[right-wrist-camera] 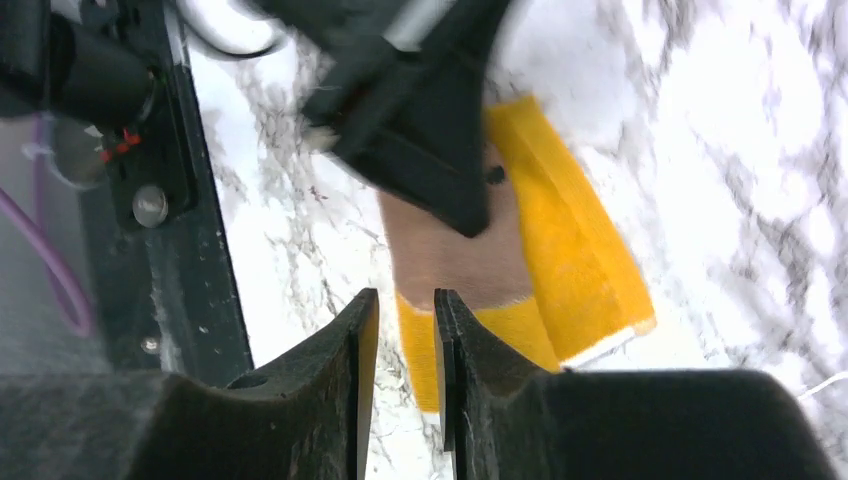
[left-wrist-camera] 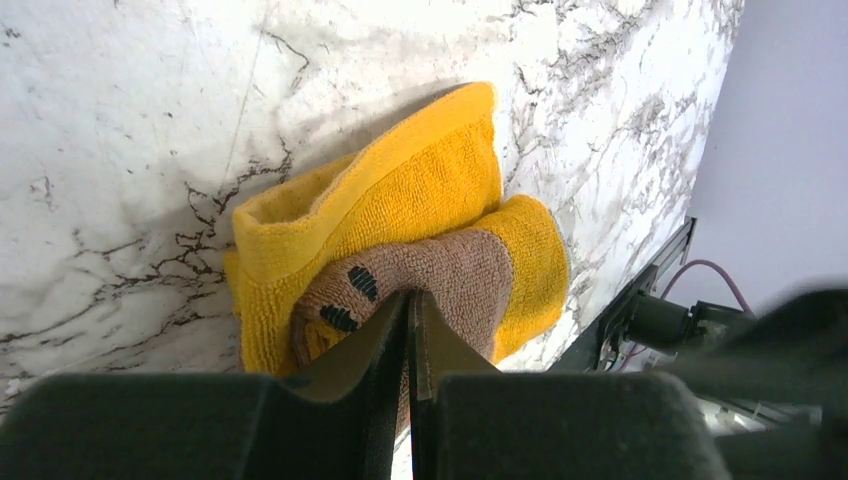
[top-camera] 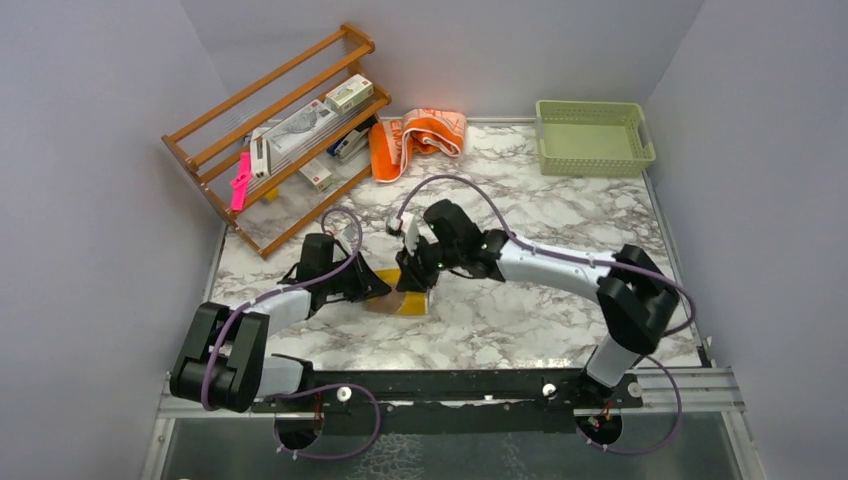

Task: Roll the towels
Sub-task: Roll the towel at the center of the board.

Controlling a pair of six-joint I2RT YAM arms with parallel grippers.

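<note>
The mustard-yellow towel (left-wrist-camera: 400,190) lies loosely folded on the marble bench (top-camera: 520,310), toward the near edge and a little left of the middle. My left claw (left-wrist-camera: 408,296) is pressed almost together, pinching the cloth at its brown patch (left-wrist-camera: 450,275). My right claw (right-wrist-camera: 405,296) hangs above the towel's right-hand part, slightly spread and holding nothing.

The orange printed towel (top-camera: 420,140) lies crumpled against the far edge, between the wooden rack (top-camera: 285,130) and the green basket (top-camera: 592,138), well apart from both claws.

I judge the yellow towel light, soft and limp. It will sag and slump wherever it is not held, and a roll will spring loose unless one end is pinned. The pile looks grippy enough that a pinch should not slip, but only the top layer may come up. The hemmed edge is the firmest part, so I would take hold there, at a corner or along the short end, and turn it over itself while the other claw keeps the cloth flat.
</note>
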